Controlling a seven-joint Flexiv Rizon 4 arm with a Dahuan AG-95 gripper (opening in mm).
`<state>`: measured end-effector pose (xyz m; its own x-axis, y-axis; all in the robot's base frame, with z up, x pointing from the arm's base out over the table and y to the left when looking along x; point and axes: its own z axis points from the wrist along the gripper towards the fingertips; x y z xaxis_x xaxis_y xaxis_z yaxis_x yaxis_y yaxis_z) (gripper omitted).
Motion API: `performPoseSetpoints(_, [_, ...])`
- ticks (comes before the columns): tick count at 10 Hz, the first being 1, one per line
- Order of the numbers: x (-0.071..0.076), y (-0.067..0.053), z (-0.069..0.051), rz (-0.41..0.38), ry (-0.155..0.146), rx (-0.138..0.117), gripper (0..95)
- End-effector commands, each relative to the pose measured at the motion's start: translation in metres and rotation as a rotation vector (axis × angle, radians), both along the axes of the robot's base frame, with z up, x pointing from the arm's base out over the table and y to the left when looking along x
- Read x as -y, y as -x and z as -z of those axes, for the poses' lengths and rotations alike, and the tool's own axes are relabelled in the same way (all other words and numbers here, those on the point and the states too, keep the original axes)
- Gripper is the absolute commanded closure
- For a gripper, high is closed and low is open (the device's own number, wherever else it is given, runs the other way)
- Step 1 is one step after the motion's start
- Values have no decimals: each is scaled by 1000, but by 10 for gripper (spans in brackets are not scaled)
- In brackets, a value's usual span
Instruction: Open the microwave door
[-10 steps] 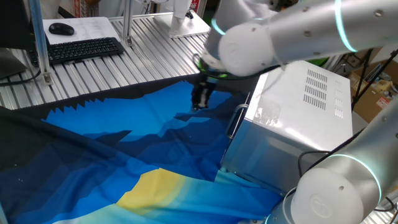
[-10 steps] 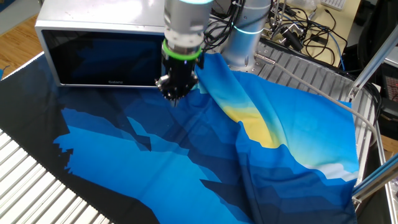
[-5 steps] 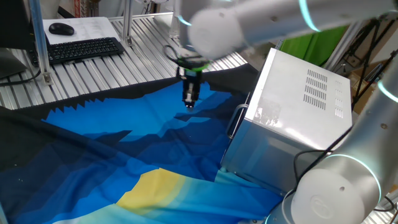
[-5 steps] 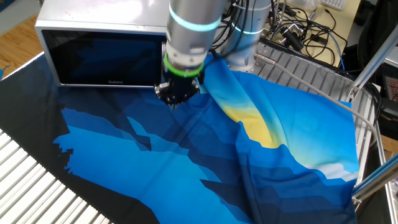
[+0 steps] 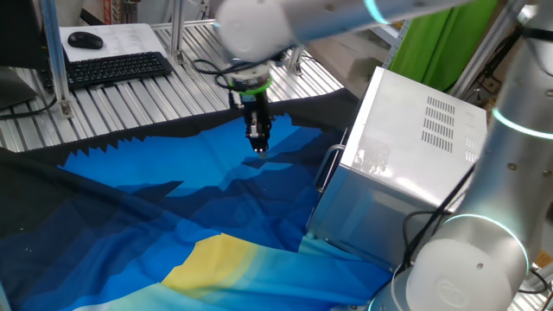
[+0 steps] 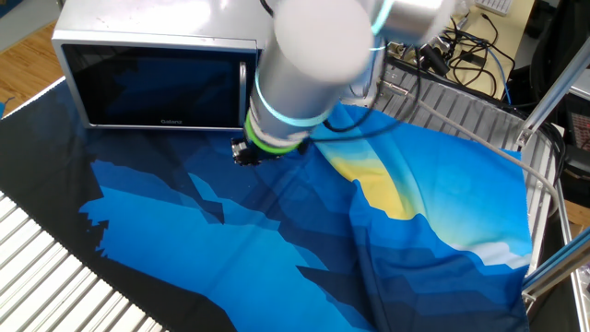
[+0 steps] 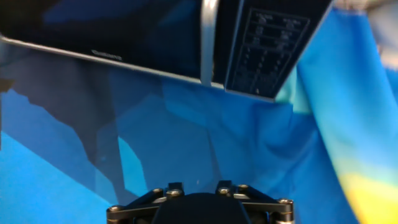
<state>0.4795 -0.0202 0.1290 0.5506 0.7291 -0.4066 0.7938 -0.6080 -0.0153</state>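
Note:
The microwave [image 5: 406,138] is a silver box at the right of the table; in the other fixed view it [image 6: 138,18] stands at the back left. Its door [image 6: 152,88] is closed, with dark glass and a slim vertical silver handle [image 6: 243,88]. The handle also shows in one fixed view [image 5: 327,168] and in the hand view [image 7: 209,37]. My gripper [image 5: 257,140] hangs just above the blue cloth, in front of the door and apart from the handle. Its fingers look apart and empty. In the other fixed view the gripper [image 6: 244,152] is mostly hidden by the arm.
A blue and yellow cloth [image 5: 173,216] covers the table in front of the microwave. The control panel [image 7: 267,43] sits right of the handle. A keyboard [image 5: 117,67] and mouse [image 5: 85,39] lie at the back left. Cables [image 6: 442,46] lie behind the arm.
My gripper has shifted only slightly in front of the microwave. The door has stayed closed.

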Motion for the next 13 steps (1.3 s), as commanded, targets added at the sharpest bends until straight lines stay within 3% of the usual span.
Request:
performPoseSetpoints(1, [5, 10, 2, -114, 22, -15, 570])
performPoseSetpoints(2, [7, 9, 2, -120, 30, -17, 570])
performPoseSetpoints(5, [18, 7, -7, -124, 15, -14, 570])
performPoseSetpoints(9, [20, 6, -4, -91, 20, -3, 570])
performPoseSetpoints(11, [20, 6, -4, -92, -36, -20, 570])
performPoseSetpoints(13, [20, 6, -4, -85, -39, -20, 570])
